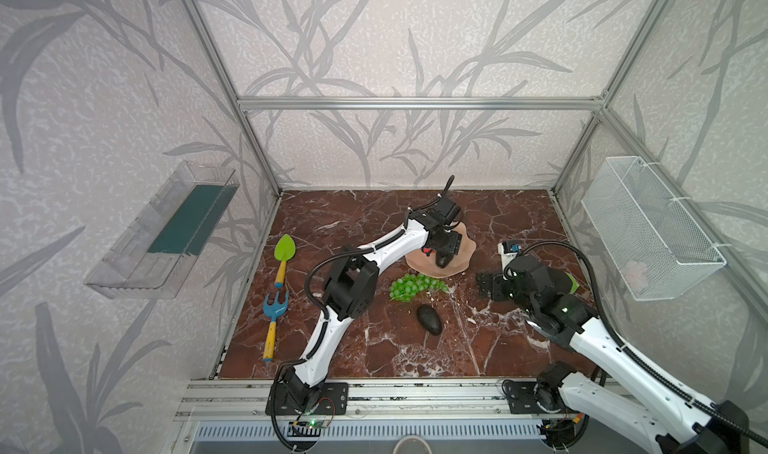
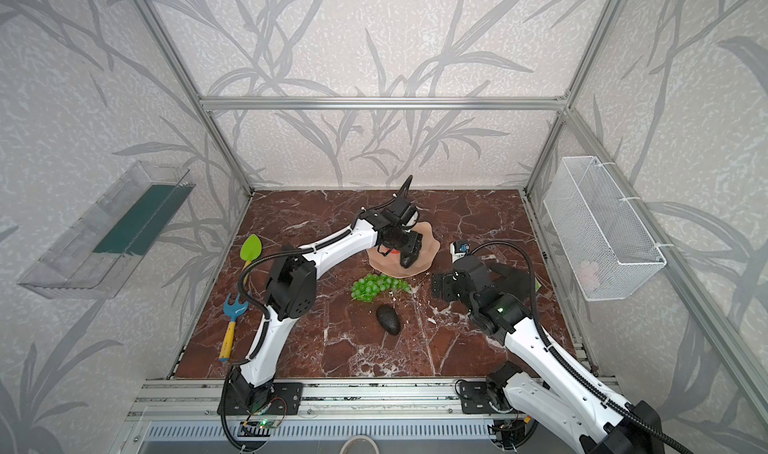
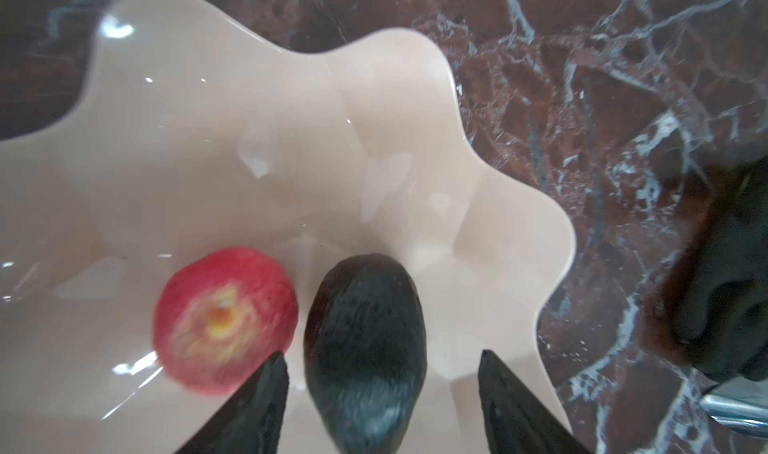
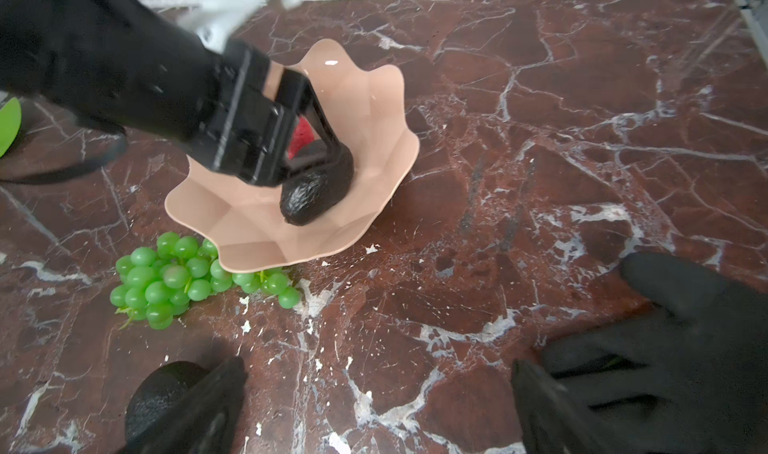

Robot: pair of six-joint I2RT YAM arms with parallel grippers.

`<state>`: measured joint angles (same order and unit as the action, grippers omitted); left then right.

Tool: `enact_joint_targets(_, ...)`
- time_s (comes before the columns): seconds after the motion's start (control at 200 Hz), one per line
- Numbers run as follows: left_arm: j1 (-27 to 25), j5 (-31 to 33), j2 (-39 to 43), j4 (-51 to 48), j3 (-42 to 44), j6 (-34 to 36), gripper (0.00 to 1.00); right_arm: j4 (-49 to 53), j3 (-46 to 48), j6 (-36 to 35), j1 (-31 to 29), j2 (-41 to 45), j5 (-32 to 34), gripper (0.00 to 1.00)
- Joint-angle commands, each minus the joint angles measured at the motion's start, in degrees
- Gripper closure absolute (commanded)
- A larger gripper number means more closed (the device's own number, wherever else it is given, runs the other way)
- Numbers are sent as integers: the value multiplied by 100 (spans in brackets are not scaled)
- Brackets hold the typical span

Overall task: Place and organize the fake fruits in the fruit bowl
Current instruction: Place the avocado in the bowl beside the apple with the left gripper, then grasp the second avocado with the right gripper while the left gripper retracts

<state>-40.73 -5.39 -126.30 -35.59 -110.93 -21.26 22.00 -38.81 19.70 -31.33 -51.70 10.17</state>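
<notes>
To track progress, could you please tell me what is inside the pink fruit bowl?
A red apple and one avocado lie side by side in the fruit bowl, the avocado between the left gripper's open jaws. In both top views the gripper covers part of the bowl.

Glossy bowl (image 3: 249, 98), marble table (image 3: 623, 98), rough avocado (image 3: 365, 327)

1. Dark red marble counter (image 1: 374, 348), white veins.
2. Pink wavy bowl (image 1: 466, 258) sits toward the back, green grapes (image 1: 409, 286) tucked against its near rim.
3. One avocado (image 1: 430, 319) lies loose nearby.
4. Green spade (image 1: 284, 256) and blue rake (image 1: 274, 319) along the left edge.
</notes>
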Motion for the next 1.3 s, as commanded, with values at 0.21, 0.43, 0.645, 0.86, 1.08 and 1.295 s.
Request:
enact_joint_targets(0.21, 861, 1521, 4018, 2919, 4011, -511, 14, -376, -328, 130, -1623, -1234, -241, 4)
enact_joint_targets(0.43, 1609, 2157, 5967, 3080, 6174, -826, 7, -680, -689, 553, -2272, -2511, -649, 5)
enact_joint_targets(0.645, 2061, 2408, 7164, 2822, 7164, -1040, 5, -750, -1261, 588, -2571, -3614, -624, 11)
enact_joint_targets(0.86, 2246, 2438, 7472, 2794, 7297, -986, 4, -633, -1384, 701, -2650, -3966, -574, 29)
enact_joint_targets(1.08, 2337, 2262, 7324, 2828, 7283, -1012, 4, -411, -1243, 816, -2678, -3788, -392, 46)
enact_joint_targets(1.295, 2403, 2200, 7382, 2802, 7349, -1021, 4, -270, -1306, 744, -2679, -3698, -253, 58)
